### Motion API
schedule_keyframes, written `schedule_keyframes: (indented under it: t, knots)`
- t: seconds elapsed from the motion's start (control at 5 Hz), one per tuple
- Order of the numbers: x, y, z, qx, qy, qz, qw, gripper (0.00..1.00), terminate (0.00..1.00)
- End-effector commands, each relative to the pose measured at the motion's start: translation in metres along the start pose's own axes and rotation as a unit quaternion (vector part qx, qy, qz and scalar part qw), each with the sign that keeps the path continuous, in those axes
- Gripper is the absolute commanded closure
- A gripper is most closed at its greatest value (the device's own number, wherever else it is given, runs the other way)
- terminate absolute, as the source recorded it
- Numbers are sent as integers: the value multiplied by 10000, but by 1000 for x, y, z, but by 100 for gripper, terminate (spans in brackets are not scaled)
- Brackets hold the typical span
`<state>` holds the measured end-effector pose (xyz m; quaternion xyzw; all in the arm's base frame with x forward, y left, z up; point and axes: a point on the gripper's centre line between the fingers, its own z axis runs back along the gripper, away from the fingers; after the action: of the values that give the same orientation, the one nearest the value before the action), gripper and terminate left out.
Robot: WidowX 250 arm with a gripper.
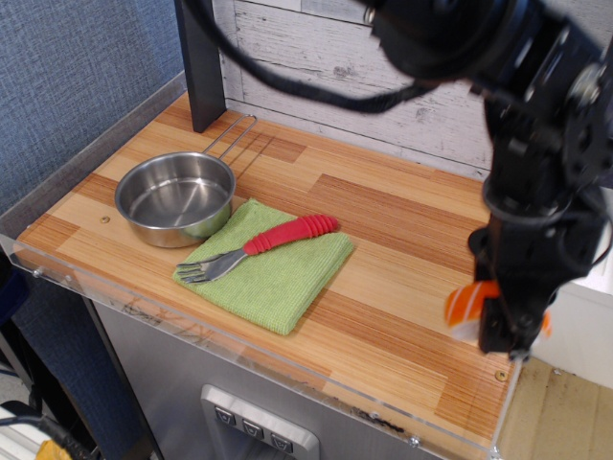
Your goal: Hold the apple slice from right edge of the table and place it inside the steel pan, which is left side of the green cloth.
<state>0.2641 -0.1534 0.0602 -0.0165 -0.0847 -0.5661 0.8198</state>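
The apple slice [464, 305], orange on top with a white base, is at the right edge of the table [383, 216], partly hidden by the black gripper [498, 333]. The gripper points down and is shut on the slice, which looks slightly raised and blurred. The steel pan [175, 198] stands empty at the left, with its wire handle pointing to the back. The green cloth [278, 278] lies just right of the pan, far left of the gripper.
A fork with a red handle [278, 237] lies across the green cloth. A dark post [201, 62] stands at the back left. A clear acrylic rim [287, 369] runs along the table's front edge. A white plank wall is behind.
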Motion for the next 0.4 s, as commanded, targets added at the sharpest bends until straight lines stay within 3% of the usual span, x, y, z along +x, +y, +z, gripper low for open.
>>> schedule_keyframes:
  t: [0.0,0.2]
  knots:
    - [-19,14,63,512,-295,327,9977,100,0]
    - [-44,15,83,652,-163,620,9958,100,0]
